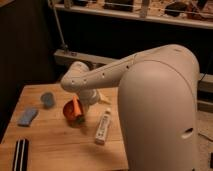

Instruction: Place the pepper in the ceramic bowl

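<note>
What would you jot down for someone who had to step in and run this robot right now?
Gripper: low over the wooden table, at the right edge of the ceramic bowl, mostly hidden behind the arm.
Pepper: standing tilted in the bowl, its upper end toward the gripper; the open gripper is not holding it.
Nearby: white tube lying right of the bowl, small cup and blue sponge to its left.
Done: pepper brought into the bowl.
Left: lift the arm away.
</note>
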Robot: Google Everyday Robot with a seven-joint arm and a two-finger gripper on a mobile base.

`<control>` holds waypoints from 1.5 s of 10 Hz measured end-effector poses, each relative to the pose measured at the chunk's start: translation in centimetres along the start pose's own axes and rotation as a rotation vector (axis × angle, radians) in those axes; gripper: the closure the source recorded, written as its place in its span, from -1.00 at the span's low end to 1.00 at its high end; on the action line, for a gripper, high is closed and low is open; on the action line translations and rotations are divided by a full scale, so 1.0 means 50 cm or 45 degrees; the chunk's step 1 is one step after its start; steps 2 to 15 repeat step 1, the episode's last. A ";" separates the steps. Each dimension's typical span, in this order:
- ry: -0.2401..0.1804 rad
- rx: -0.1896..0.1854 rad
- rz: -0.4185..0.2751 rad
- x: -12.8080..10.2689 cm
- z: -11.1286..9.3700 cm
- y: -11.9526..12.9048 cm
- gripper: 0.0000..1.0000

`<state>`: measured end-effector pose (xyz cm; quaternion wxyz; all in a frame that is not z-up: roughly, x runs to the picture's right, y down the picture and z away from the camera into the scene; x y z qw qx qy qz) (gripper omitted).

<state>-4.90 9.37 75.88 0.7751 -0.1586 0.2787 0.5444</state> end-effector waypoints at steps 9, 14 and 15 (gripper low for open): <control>0.001 0.000 0.001 0.000 0.001 -0.001 -0.60; 0.001 0.000 0.001 0.000 0.001 -0.001 -0.60; 0.001 0.000 0.001 0.000 0.001 -0.001 -0.60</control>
